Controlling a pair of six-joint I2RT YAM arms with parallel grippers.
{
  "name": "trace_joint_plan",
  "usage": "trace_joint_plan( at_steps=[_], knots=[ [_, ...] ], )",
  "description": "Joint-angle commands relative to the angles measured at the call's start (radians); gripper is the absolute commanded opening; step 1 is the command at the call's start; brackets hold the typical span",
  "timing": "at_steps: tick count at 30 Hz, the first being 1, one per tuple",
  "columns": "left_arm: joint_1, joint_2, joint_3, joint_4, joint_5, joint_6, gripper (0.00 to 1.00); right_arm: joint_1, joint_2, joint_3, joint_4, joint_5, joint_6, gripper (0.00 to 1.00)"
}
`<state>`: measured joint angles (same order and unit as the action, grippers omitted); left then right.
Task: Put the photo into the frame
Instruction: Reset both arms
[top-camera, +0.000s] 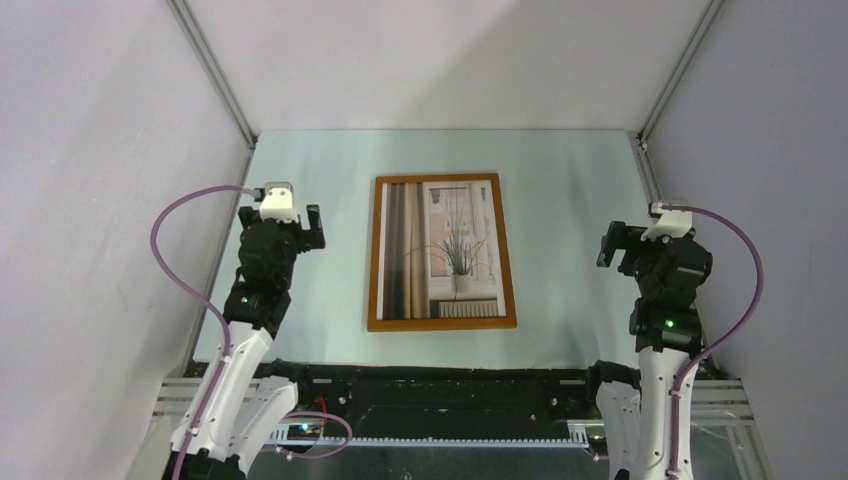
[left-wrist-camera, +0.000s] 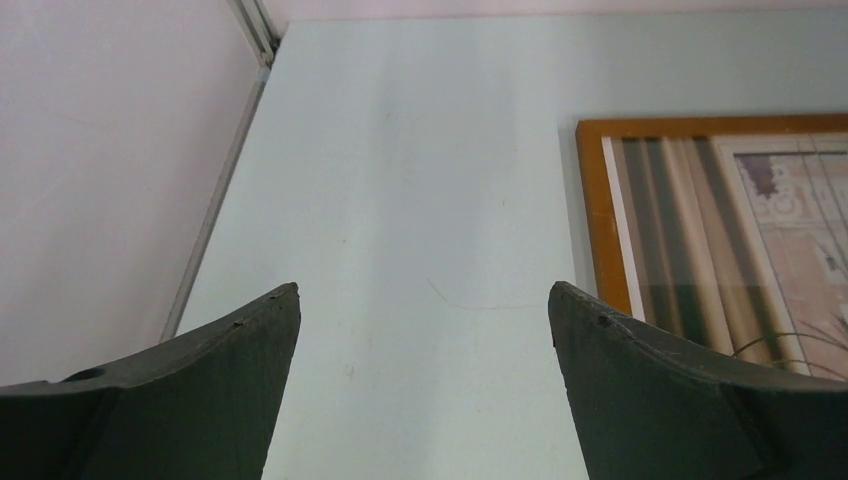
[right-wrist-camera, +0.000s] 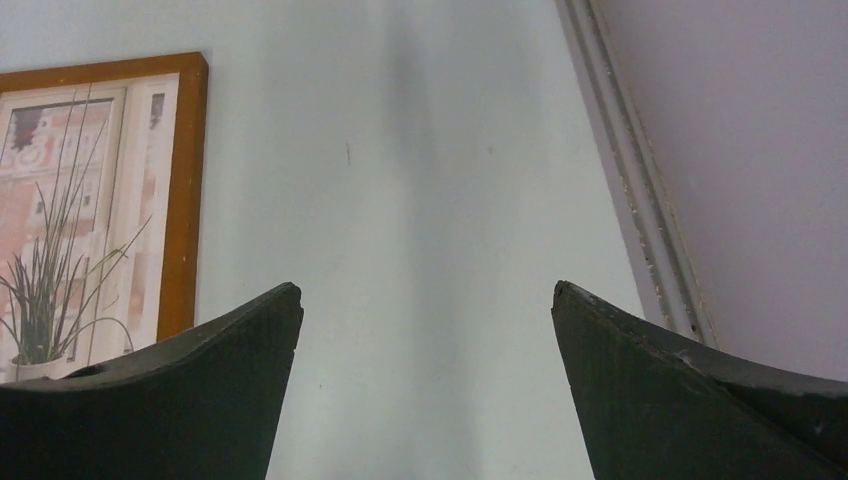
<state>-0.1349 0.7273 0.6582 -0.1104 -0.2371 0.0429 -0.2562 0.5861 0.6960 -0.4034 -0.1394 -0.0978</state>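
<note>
As the photo (top-camera: 447, 250) lies within the frame (top-camera: 441, 324), we judge the task done; left gripper (left-wrist-camera: 425, 300) and right gripper (right-wrist-camera: 427, 295) flank the frame, spread and empty.

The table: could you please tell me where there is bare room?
Bare table lies between the frame and the left claw, between the frame and the right claw, and behind the frame up to the back wall. Only the strip in front of the frame is narrow.

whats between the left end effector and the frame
Nothing: only bare table lies between the left end effector and the frame, as the left wrist and top views both show.
</note>
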Motion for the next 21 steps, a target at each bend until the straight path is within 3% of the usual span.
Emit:
trace_joint_plan(
  at_steps=[1,12,21],
  knots=[
    [0.008,0.023,-0.050,0.098,-0.030,0.000,0.98,0.017,-0.022,0.008,0.033,0.011,0.002,0.99],
    [0.009,-0.027,-0.180,0.277,-0.047,-0.035,0.98,0.019,-0.065,0.008,-0.002,0.045,-0.020,0.99],
    [0.009,-0.040,-0.196,0.291,-0.018,-0.066,0.98,0.028,-0.055,0.007,-0.036,0.028,-0.045,1.00]
  ],
)
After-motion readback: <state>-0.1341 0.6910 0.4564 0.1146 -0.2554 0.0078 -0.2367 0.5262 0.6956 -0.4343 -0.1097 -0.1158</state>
